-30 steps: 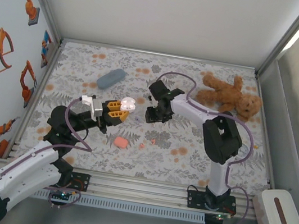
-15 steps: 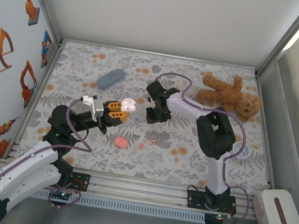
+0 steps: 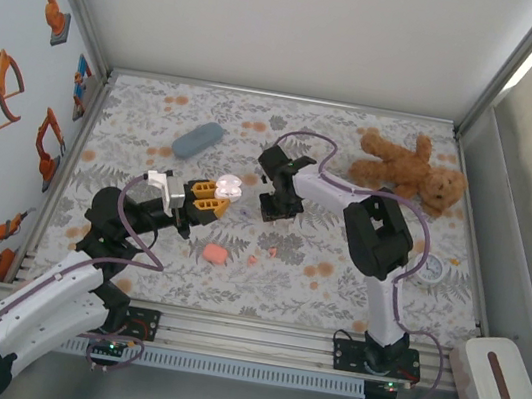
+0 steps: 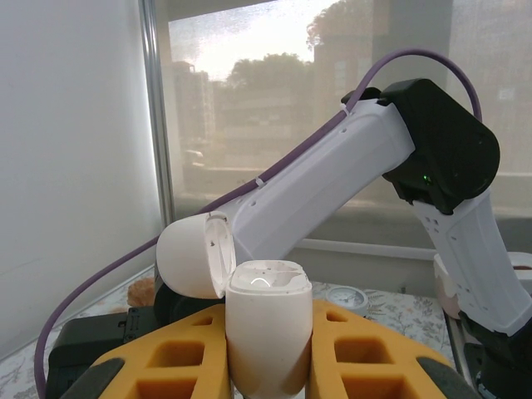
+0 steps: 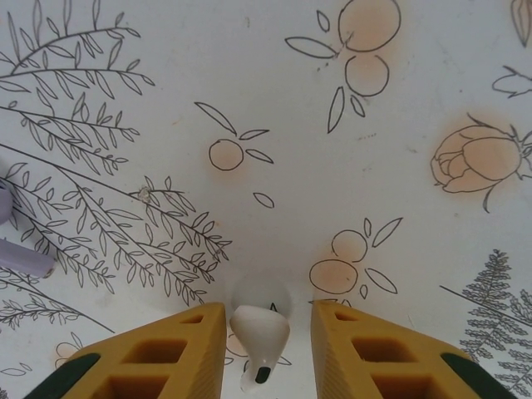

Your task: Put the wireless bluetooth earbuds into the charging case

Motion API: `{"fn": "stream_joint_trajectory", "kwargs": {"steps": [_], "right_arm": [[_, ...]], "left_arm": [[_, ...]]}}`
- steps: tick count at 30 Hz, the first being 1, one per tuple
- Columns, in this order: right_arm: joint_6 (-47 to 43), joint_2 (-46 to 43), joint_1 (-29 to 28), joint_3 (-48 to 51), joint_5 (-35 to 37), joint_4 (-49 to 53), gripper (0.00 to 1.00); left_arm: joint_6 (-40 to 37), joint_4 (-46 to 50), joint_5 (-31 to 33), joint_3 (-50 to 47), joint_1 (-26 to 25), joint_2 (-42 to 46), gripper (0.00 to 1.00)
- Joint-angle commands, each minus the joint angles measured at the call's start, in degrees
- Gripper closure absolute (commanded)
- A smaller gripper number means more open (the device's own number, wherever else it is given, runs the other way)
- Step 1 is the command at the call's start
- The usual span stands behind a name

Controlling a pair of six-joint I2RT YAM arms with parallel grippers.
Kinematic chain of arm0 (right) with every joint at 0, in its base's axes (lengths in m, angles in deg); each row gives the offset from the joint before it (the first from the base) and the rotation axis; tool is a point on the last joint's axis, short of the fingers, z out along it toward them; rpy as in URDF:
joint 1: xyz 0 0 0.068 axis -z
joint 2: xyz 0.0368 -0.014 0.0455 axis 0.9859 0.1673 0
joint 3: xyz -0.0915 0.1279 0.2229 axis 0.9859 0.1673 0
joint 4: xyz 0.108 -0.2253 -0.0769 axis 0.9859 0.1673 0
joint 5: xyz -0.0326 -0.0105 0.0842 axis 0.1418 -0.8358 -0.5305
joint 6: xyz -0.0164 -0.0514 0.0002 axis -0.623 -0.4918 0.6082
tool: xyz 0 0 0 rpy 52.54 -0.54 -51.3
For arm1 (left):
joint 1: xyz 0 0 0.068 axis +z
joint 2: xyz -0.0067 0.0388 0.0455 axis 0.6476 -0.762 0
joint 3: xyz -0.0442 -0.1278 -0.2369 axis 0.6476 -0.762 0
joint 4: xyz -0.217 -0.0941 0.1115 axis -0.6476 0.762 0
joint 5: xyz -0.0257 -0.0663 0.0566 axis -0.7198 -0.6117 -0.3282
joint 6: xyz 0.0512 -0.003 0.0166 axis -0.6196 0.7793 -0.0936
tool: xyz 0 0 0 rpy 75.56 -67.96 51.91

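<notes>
My left gripper (image 3: 216,196) is shut on a white charging case (image 4: 268,332) and holds it upright above the table. The case's lid (image 4: 193,253) is swung open to the left. My right gripper (image 5: 266,309) points down at the cloth beside it. A small white earbud (image 5: 259,332) lies between its yellow fingers (image 5: 166,349). The left finger is close against the bud. A gap stays on the right side, so the jaws are not clamped on it. In the top view the right gripper (image 3: 271,204) is just right of the held case (image 3: 228,187).
A salmon-pink case (image 3: 215,253) and two tiny pink buds (image 3: 252,259) lie on the floral cloth near the front. A grey-blue case (image 3: 198,139) sits back left, a teddy bear (image 3: 408,168) back right, a round dial (image 3: 429,269) at right.
The right gripper's jaws have drawn closer together around the white earbud, and the right arm's elbow has swung left. The left arm and its case have not moved.
</notes>
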Motion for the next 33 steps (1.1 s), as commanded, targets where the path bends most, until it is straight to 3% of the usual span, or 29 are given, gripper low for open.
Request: {"fn": "stream_joint_trajectory", "kwargs": {"steps": [1,9,20,33], "right_arm": [[-0.5,1.7,-0.2,-1.2,0.7,1.5,0.70],[-0.5,1.0,-0.2,-0.4,0.5,0.9,0.80],[-1.2,-2.5,-0.2,0.7,1.2,0.5,0.81],[-6.6,-19.5,-0.2,7.8,6.5,-4.8,0.81]], "left_arm": [[-1.3,-0.3,0.1,2.0,-0.3,0.7,1.00],[-1.3,-0.1,0.2,1.6,-0.3,1.0,1.00],[-1.5,0.4,0.3,1.5,-0.3,1.6,1.00],[0.7,-0.9,1.6,-0.1,-0.6,1.4,1.00]]}}
